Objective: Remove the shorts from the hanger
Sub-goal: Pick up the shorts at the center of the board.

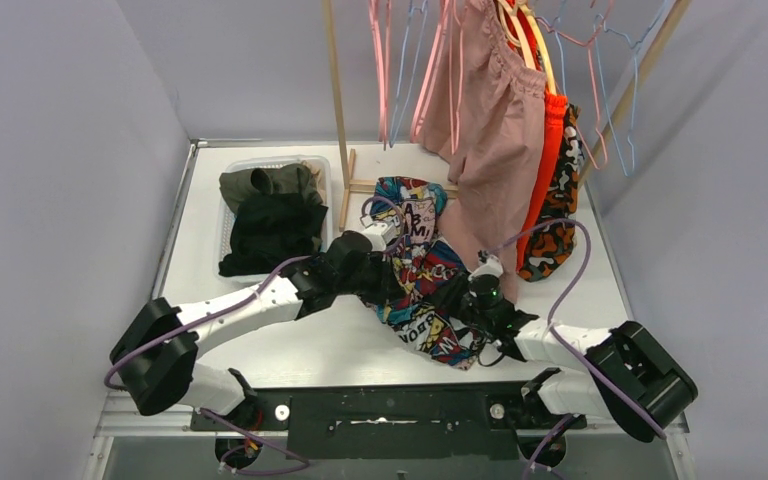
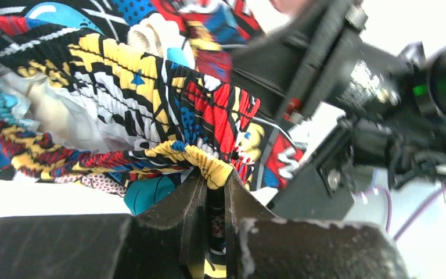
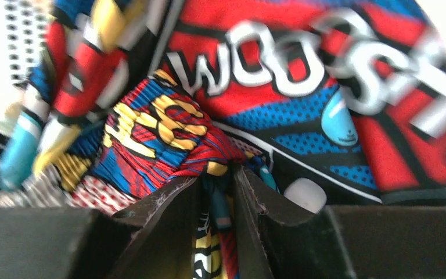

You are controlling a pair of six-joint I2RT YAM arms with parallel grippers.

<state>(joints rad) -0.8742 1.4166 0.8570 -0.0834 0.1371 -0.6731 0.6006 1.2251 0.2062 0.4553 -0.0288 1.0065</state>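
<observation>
The multicolour comic-print shorts [image 1: 422, 275] lie crumpled on the table between my two arms. My left gripper [image 1: 382, 236] is at their far left part. In the left wrist view it [image 2: 215, 177] is shut on the gathered yellow waistband of the shorts [image 2: 122, 87]. My right gripper [image 1: 472, 292] is at their near right part. In the right wrist view its jaws [image 3: 218, 174] stand close together with a fold of the shorts [image 3: 267, 75] between them. Dusty pink shorts [image 1: 495, 130], orange shorts [image 1: 552, 150] and orange-black patterned shorts [image 1: 558, 215] hang on hangers at the back.
A white basket [image 1: 260, 162] at the back left holds olive green shorts [image 1: 270, 182] and black shorts [image 1: 272, 232]. A wooden rack post [image 1: 337, 100] stands behind the arms. Bare pink and blue hangers [image 1: 400, 70] hang from the rack. Grey walls close in both sides.
</observation>
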